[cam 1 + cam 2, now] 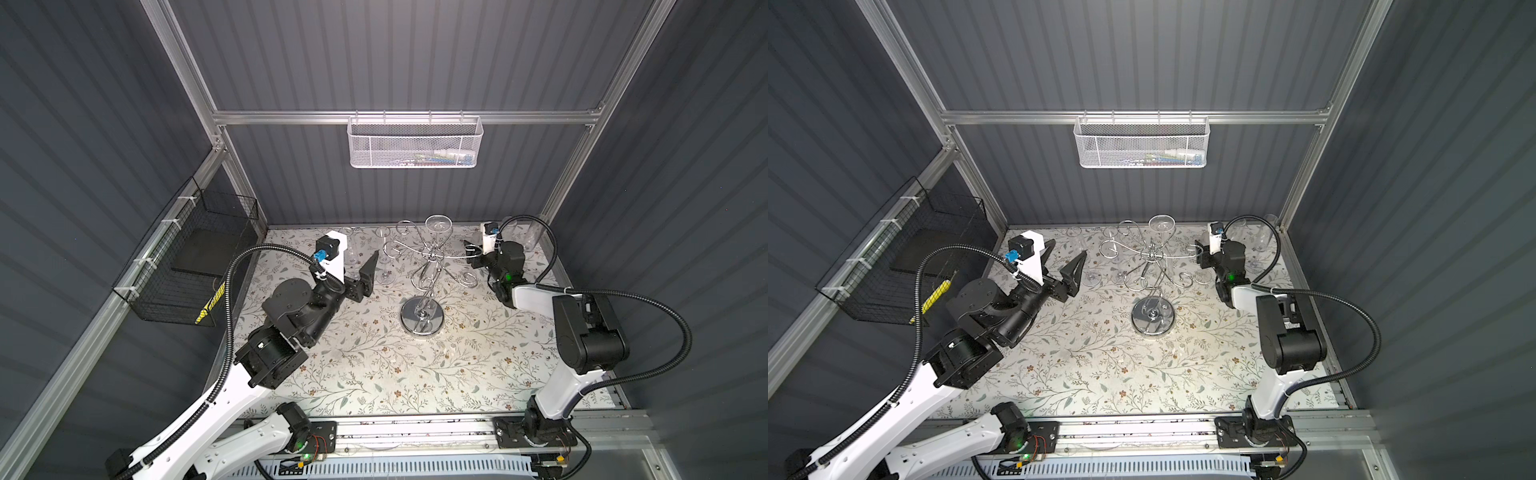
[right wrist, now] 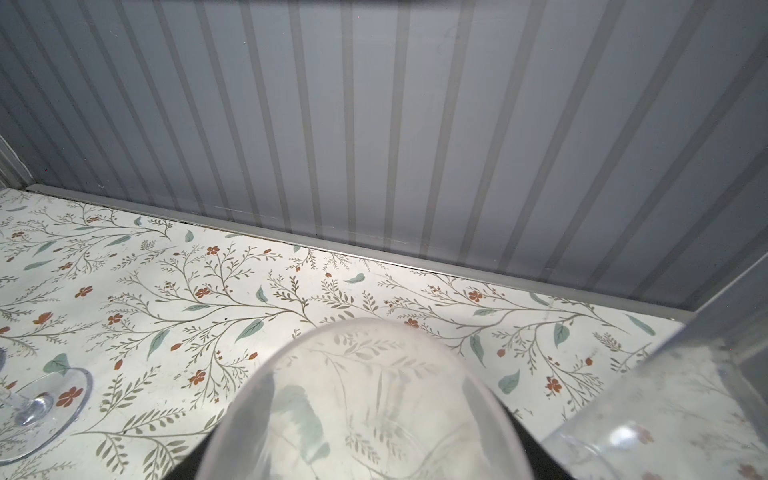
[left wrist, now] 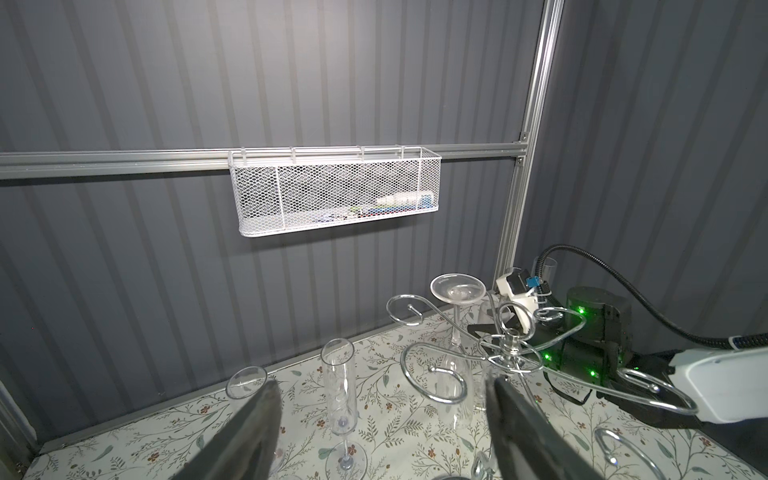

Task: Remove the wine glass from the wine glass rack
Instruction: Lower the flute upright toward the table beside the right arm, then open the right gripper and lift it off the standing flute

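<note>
The chrome wine glass rack [image 1: 422,320] [image 1: 1152,318] stands mid-table, its hub [image 3: 511,336] close ahead in the left wrist view. One wine glass [image 1: 438,224] [image 1: 1160,224] [image 3: 457,289] hangs upside down from a rear scroll arm. My left gripper [image 1: 1065,257] [image 3: 382,415] is open and empty, left of the rack. My right gripper [image 1: 469,249] [image 2: 365,436] is at the rack's right rear. A clear glass [image 2: 365,399] sits between its dark fingers [image 2: 536,453]. Whether the pads press it does not show.
Two clear flutes [image 3: 338,386] [image 3: 245,382] stand on the floral table [image 1: 374,374] ahead of the left gripper. More clear glasses [image 1: 536,232] [image 2: 665,415] stand at the back right corner, and a glass foot [image 2: 41,407] lies nearby. A white mesh basket [image 1: 415,141] hangs on the back wall, a black wire basket [image 1: 187,257] on the left.
</note>
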Robot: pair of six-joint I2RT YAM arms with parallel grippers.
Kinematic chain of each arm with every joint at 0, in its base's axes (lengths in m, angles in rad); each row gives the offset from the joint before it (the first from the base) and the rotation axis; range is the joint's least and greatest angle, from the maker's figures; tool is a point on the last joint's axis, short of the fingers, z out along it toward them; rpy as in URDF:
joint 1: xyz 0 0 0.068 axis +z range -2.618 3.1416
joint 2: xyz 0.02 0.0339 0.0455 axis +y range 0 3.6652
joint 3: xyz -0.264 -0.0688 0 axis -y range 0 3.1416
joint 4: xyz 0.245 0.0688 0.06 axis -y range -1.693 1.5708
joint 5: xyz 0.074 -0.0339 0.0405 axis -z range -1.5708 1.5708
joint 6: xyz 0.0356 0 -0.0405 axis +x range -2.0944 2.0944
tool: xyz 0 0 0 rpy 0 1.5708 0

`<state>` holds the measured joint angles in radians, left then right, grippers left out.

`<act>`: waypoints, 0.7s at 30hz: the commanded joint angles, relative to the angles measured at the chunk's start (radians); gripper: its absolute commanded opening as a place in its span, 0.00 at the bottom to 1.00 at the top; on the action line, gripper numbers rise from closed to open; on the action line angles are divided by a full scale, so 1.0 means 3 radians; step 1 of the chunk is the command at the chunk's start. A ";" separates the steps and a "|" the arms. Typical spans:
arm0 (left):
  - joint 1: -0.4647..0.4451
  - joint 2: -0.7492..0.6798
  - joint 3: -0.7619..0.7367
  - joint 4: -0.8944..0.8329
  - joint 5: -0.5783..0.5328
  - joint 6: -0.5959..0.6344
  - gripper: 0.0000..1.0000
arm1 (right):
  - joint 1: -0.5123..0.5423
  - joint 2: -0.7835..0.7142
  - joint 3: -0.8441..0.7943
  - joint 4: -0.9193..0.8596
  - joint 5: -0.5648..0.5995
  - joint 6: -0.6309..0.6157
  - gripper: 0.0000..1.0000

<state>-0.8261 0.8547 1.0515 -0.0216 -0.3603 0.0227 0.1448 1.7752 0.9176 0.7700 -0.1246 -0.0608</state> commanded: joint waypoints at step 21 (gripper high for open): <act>-0.0013 -0.0139 0.0023 -0.0019 -0.0003 0.0037 0.80 | 0.0024 -0.0665 -0.0089 -0.0045 0.0011 -0.0148 0.99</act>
<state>-0.8261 0.8303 1.0515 -0.0223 -0.3637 0.0235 0.1452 1.6085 0.9081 0.7780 -0.1131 -0.0856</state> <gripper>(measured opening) 0.799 0.989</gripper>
